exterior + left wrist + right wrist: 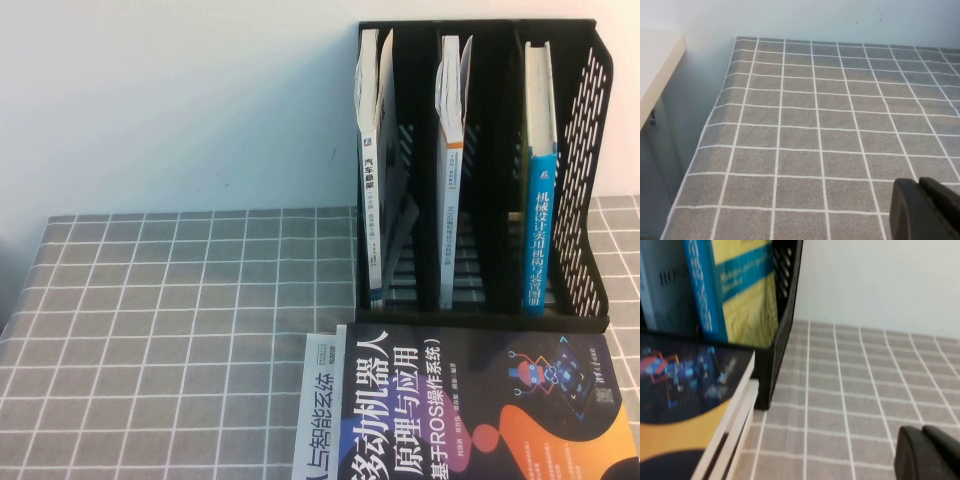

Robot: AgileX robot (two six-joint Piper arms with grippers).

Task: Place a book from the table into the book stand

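The book [540, 230], with blue spine and pale yellow-green cover, stands upright in the right compartment of the black book stand [592, 130]. It also shows in the right wrist view [740, 290], inside the stand's wall [785, 315]. My left gripper [920, 184] is shut and empty, low over the bare grey grid table [800, 140]. My right gripper [922, 430] is shut and empty, over the table [855, 380] to the right of the stand. Neither gripper shows in the high view.
A dark purple-and-orange robot book [480, 410] lies flat in front of the stand, on top of another book [320, 420]. A grey-white book [372, 170] and an orange-cornered book [450, 170] fill the other compartments. A white desk [655, 65] stands beyond the table's left edge.
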